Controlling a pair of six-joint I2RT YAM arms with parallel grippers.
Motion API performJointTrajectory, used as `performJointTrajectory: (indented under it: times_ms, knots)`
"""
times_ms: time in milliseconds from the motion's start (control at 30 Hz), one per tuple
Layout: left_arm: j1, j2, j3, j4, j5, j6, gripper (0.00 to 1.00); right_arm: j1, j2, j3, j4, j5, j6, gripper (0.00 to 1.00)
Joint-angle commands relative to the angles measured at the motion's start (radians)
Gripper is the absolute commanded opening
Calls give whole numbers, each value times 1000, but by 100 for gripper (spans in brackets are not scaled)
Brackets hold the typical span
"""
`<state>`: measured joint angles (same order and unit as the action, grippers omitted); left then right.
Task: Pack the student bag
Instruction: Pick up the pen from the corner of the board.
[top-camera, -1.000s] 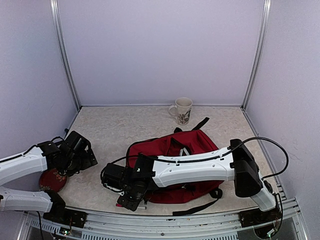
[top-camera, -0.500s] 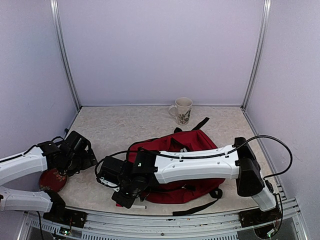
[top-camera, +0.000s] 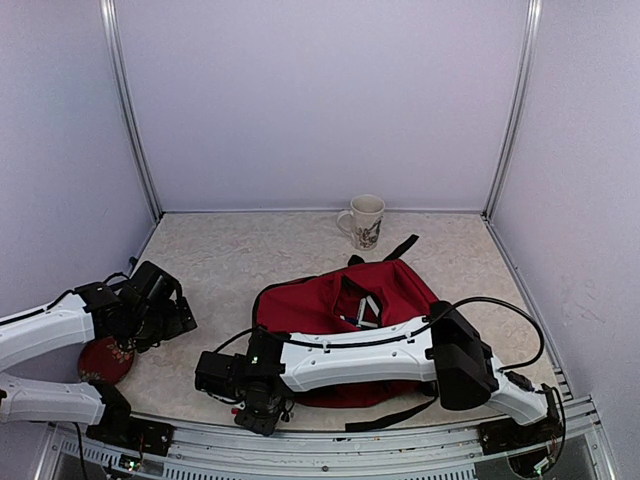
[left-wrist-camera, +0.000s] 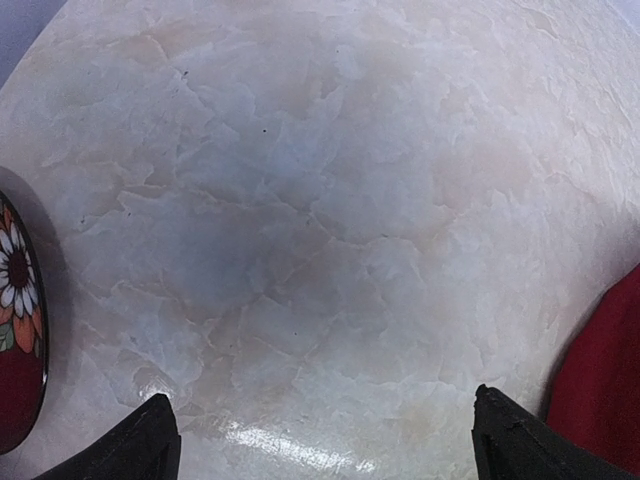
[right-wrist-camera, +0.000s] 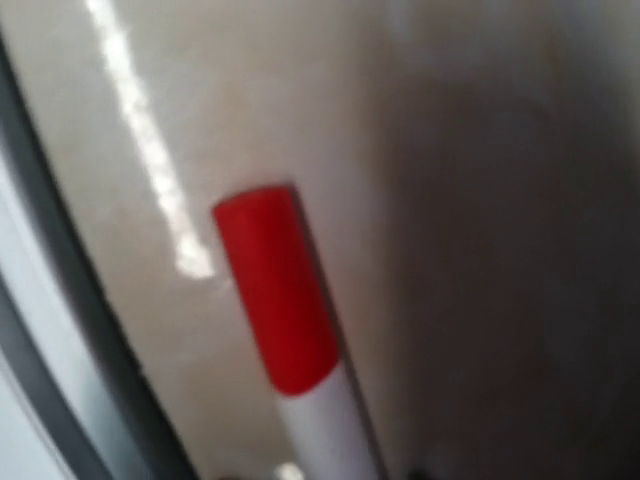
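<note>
The student bag (top-camera: 330, 300) is a large dark-red backpack lying flat mid-table, its top pocket open with a few small items showing inside. Its edge shows in the left wrist view (left-wrist-camera: 605, 390). My right arm reaches leftward across the bag's near side. My right gripper (top-camera: 262, 418) is down at the table's front edge over a marker, which it hides in the top view. The right wrist view shows the marker's red cap (right-wrist-camera: 275, 290) and white barrel very close and blurred, with no fingers visible. My left gripper (top-camera: 175, 315) is open and empty over bare table (left-wrist-camera: 325, 450).
A dark-red plate with a flower pattern (top-camera: 105, 360) lies at the near left and shows in the left wrist view (left-wrist-camera: 15, 330). A patterned mug (top-camera: 366, 221) stands at the back centre. A metal rail (right-wrist-camera: 60, 330) runs along the front edge beside the marker.
My right arm has swung toward the front edge and lowered its gripper over the marker, which now hides it in the top view. The left arm has not moved.
</note>
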<state>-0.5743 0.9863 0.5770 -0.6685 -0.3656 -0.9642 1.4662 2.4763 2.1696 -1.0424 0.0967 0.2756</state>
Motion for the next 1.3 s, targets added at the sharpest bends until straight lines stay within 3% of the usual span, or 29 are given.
performJointTrajectory:
  times_ms: [0,133,233,767,967,1100,1267]
  knots:
    - [7,-14,10,12,8,9,99,11,47,34,-60,36,-4,30]
    - [7,-19,9,12,7,8,99,16,52,30,-88,67,-3,8]
    - [7,-20,9,12,7,9,99,17,51,33,-95,75,-8,0]
    - [5,-22,9,12,8,10,99,17,-98,-44,64,57,1,0]
    - [5,-26,7,12,15,10,99,17,-63,-16,14,56,11,0]
    - [-23,-45,-6,29,77,11,98,17,-61,-26,-12,71,52,7]
    - [-181,-109,-54,53,128,-39,90,17,-180,-192,98,35,90,18]
